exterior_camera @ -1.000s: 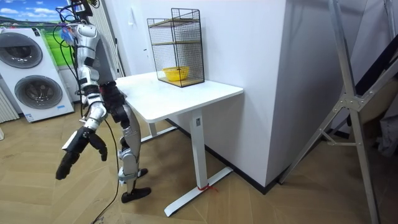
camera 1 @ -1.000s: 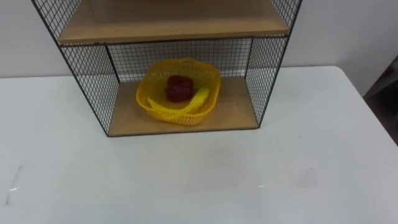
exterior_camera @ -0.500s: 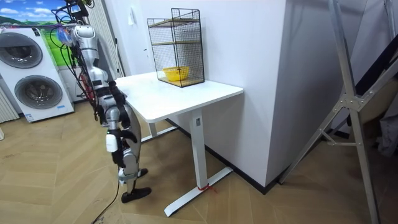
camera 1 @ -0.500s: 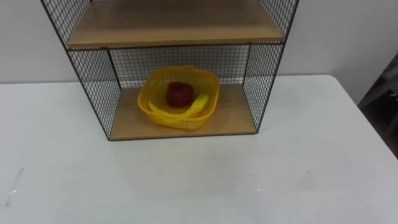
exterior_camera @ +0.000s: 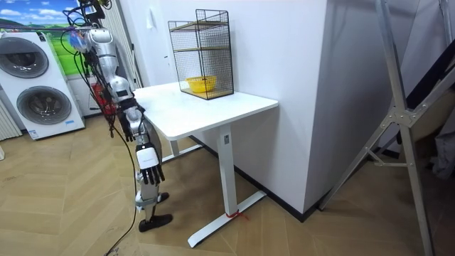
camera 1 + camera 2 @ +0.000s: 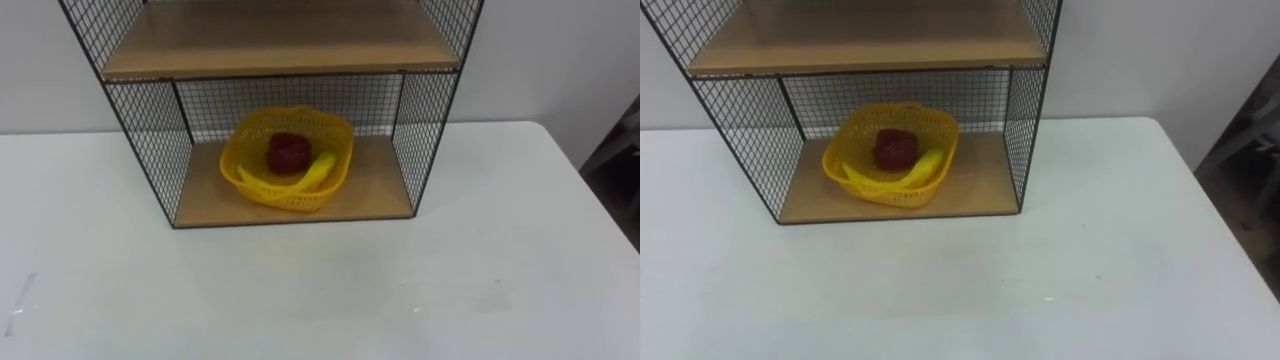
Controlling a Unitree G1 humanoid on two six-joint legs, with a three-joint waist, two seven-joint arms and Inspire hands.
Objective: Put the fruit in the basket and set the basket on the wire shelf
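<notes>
Basket (image 6: 291, 198) on wire shelf (image 6: 150, 135) holds red fruit (image 6: 287, 153), banana (image 6: 321, 166).

Head stereo pair close, facing down at wire shelf (image 6: 270, 42); distant room view shares it.

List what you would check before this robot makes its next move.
1. Fruit in the yellow basket: ok. A red fruit and a banana lie inside it.
2. Basket on the wire shelf: ok. It sits on the bottom board.
3. Basket safely inside the shelf: ok. It sits behind the board's front edge.
4. Fruit left on the white table: ok. None is in sight.
5. Right hand clear of the shelf: ok. It hangs by the robot's side at the table's end.
</notes>
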